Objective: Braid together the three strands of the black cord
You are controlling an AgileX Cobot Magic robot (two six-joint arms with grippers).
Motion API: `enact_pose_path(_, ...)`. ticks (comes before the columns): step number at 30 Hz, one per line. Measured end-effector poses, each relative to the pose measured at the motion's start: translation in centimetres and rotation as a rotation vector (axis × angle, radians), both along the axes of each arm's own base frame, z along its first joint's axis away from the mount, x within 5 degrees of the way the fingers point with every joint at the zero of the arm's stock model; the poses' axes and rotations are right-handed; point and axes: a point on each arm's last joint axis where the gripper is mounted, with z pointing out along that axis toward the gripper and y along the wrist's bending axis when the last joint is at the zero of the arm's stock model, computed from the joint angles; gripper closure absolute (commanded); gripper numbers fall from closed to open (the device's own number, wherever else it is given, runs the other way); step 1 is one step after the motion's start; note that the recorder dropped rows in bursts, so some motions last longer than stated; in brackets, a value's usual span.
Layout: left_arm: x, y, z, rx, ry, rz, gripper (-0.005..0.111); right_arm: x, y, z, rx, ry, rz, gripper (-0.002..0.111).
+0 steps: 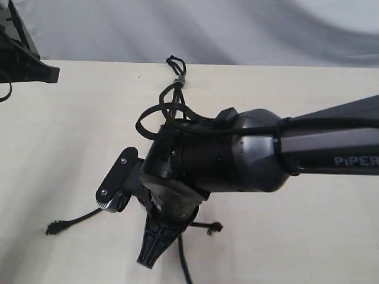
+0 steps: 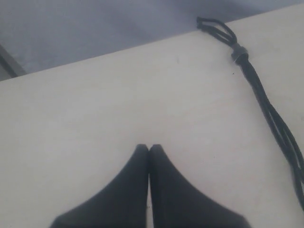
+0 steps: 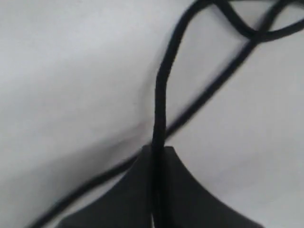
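On right arm [image 1: 320, 133]: "PiPER" lettering [image 1: 355, 161] | right tool [image 3: 157, 149] clamped on one strand [image 3: 160, 95] | left tool [image 2: 149, 148] closed, empty

The far part of the left half of the surface [image 1: 65, 136] lies bare, so my left gripper [image 2: 149, 147] has a clear run to the black cord [image 2: 264, 104]. My right arm [image 1: 308, 145] blocks the middle from the right. Around the right gripper [image 1: 149, 257] the three strands [image 1: 74, 222] fan over the surface, with a strand [image 3: 159, 95] pinched in its jaws. A dark mount [image 1: 21, 56] fills the far left corner.
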Motion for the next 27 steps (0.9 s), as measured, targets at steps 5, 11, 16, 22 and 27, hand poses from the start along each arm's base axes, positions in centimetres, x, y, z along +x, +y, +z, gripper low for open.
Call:
enact_pose_path(5, 0.0, 0.0, 0.0, 0.0, 0.0, 0.0, 0.106, 1.7, -1.2, 0.3, -0.08, -0.084, 0.052, 0.108)
enact_pose_path(11, 0.0, 0.0, 0.0, 0.0, 0.0, 0.0, 0.106, 3.3, -2.5, -1.2, -0.112, -0.066, 0.01, 0.108)
enact_pose_path(16, 0.0, 0.0, 0.0, 0.0, 0.0, 0.0, 0.106, 3.5, -2.6, -3.7, -0.158, -0.011, -0.004, 0.108)
enact_pose_path(22, 0.0, 0.0, 0.0, 0.0, 0.0, 0.0, 0.106, 3.0, -2.1, -3.7, -0.11, 0.056, -0.044, 0.108)
enact_pose_path(27, 0.0, 0.0, 0.0, 0.0, 0.0, 0.0, 0.106, 0.6, -0.1, -3.6, -0.092, 0.115, 0.064, 0.108)
